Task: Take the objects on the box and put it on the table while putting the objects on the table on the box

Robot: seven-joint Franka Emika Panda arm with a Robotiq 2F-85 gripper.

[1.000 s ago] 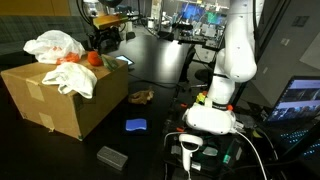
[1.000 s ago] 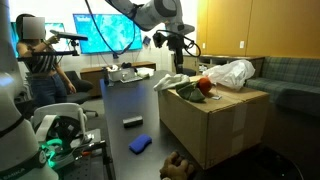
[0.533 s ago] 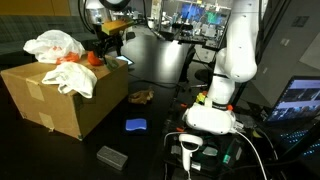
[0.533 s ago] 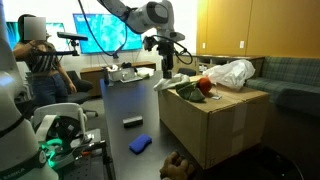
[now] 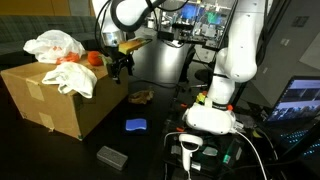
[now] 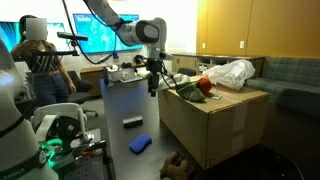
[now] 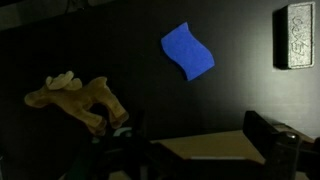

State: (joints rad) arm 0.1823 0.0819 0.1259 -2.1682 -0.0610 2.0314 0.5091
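Hand [image 5: 121, 72] open; box [image 5: 50, 100] brown, blocky cardboard

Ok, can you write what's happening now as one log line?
jaws: open, empty, beside box | table: blue pad, toy animal, grey block | box top: white cloth, bag, orange thing

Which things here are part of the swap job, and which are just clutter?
Job: box, table, gripper (open); on box: white bag, white cloth, orange item; on table: brown plush toy, blue pad, grey block.
Lying about: person, wall screens, laptop.
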